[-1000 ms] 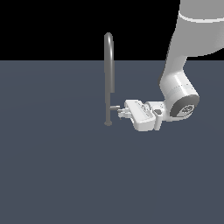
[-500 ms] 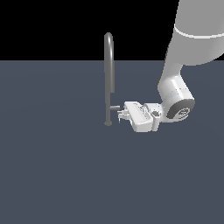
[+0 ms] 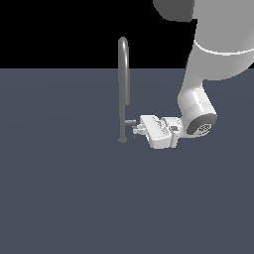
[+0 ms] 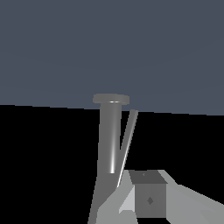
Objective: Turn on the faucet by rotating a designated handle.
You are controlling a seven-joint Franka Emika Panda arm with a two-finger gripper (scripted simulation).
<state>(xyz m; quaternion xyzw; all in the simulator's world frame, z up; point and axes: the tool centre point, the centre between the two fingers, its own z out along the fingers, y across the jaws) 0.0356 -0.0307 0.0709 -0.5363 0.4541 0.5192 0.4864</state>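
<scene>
- The faucet (image 3: 123,89) stands upright on the dark grey floor (image 3: 64,198), a slim grey pipe with a hooked top and a small round flange at its foot.
- It sits near the middle of the floor in the exterior view, closer to the far edge than the near one; its hooked top shows against the black background.
- The handle (image 3: 130,121) is a short grey stub low on the pipe, sticking out toward the exterior view's right.
- The arm (image 3: 218,54) comes down from the upper right of the exterior view, its wrist turned so the white hand lies about level, pointing at the pipe.
- The gripper (image 3: 136,127) is right at the handle, its small fingertips around or against the stub; which of the two I cannot tell.
- Whether the fingers are clenched on the handle or released also cannot be told: the tips are too small and overlap the stub.
- In the wrist view, the faucet (image 4: 110,135) runs away from the camera to its flange, with a thinner grey bar slanting just beside it, and one grey finger (image 4: 148,197) fills the foreground near the pipe.
</scene>
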